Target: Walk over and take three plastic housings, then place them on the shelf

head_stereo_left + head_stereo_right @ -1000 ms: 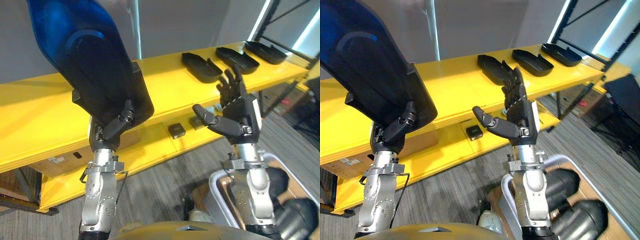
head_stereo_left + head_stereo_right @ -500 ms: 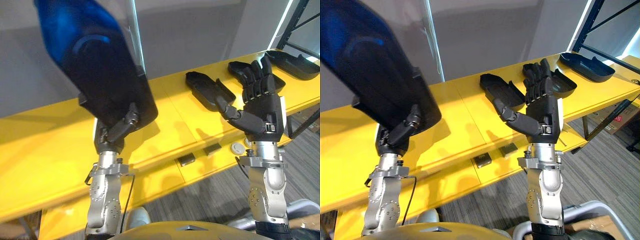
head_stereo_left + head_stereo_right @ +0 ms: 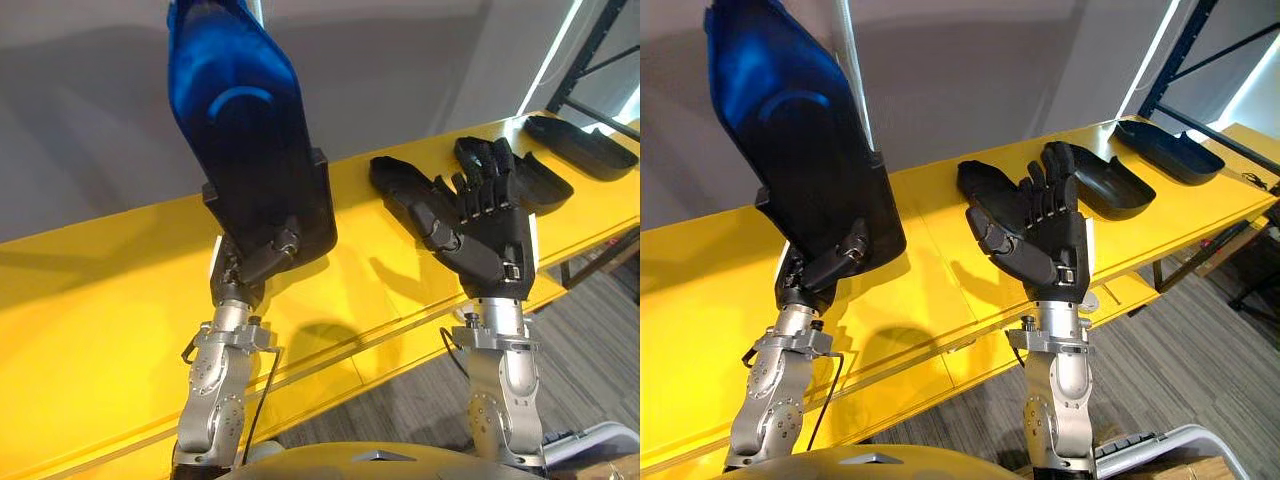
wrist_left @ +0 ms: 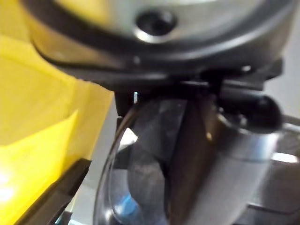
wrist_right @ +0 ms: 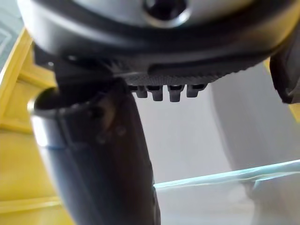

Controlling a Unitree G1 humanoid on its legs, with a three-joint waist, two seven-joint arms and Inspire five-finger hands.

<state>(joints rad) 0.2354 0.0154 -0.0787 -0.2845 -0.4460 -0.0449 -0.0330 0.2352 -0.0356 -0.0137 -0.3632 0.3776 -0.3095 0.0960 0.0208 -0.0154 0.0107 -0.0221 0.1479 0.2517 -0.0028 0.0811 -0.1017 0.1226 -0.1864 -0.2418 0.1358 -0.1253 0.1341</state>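
- Holding one big dark, blue-sheened plastic housing (image 3: pixel 255 150) upright, the left hand (image 3: pixel 258 265) has its fingers curled round the lower edge. The part is up in the air above the yellow shelf (image 3: pixel 100 300), not touching it.
- The right hand (image 3: pixel 490 235) is raised with its fingers spread and straight, carrying nothing.
- Three more housings already lie in a row further along the shelf to the robot's right: the nearest housing (image 3: pixel 395 180), the middle housing (image 3: pixel 1115 185) and the far housing (image 3: pixel 1165 150).
- My reading is that the carrying is done and the setting-down of the held piece is not. It has to come down flat onto the bare stretch of shelf below it.
- From the left eye the right hand overlaps the middle housing. From the right eye the fingers still overlap that housing's left end and the hand covers part of the nearest one too.
- Up close, the right wrist view confirms a row of straight fingertips (image 5: pixel 168 91) with nothing between them. The left wrist view catches the shelf's yellow beside the hand.
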